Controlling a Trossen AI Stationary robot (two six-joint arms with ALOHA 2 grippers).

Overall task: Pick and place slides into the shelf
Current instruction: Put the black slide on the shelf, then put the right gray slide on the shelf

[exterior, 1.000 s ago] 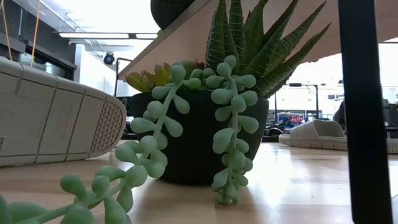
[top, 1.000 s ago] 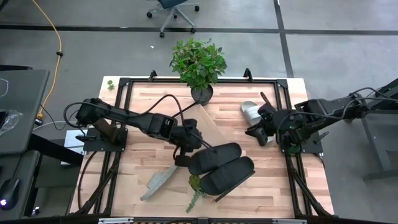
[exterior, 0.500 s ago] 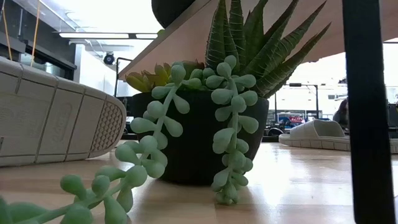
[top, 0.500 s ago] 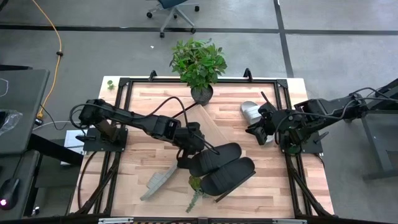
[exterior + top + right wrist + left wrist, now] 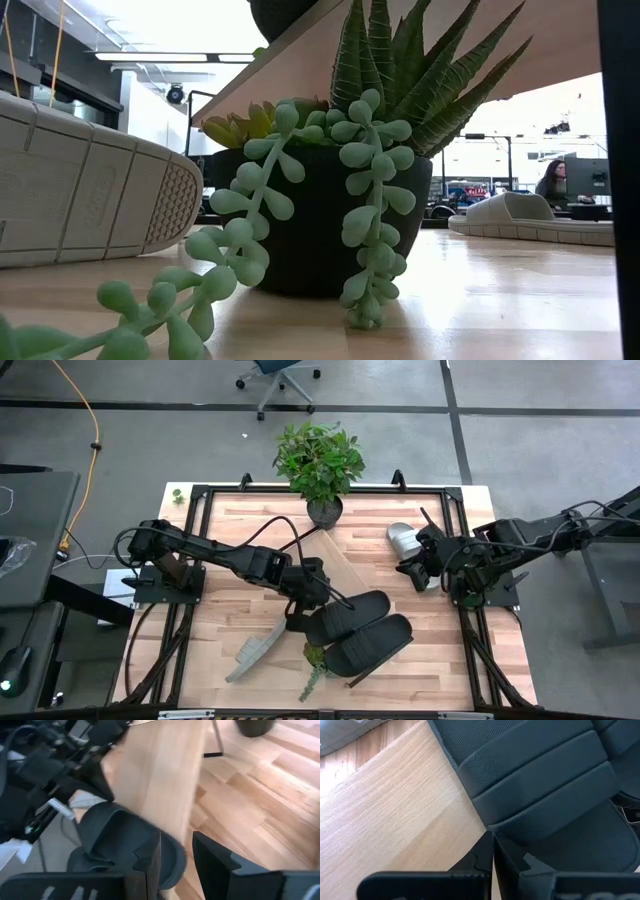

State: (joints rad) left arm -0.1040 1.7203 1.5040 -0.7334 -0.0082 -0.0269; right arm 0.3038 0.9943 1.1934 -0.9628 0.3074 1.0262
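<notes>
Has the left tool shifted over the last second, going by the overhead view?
Yes, slightly. The left tool, shut beside the black slides, has edged toward the table's near edge, away from the potted plant, which has stayed put.

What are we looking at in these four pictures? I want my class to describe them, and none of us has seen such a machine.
This is a robot with two dark arms at a wooden table, each arm ending in a two-finger gripper. One picture looks straight down, one looks level across the tabletop, and two come from cameras on the wrists. Two black slides lie at the end of a light-wood shelf board set askew. The left gripper is shut right beside them and holds nothing. The right gripper waits near a grey slide, its fingers apart and empty. By a small succulent lies a second grey slide, on its side. A leafy potted plant stands at the far edge.
</notes>
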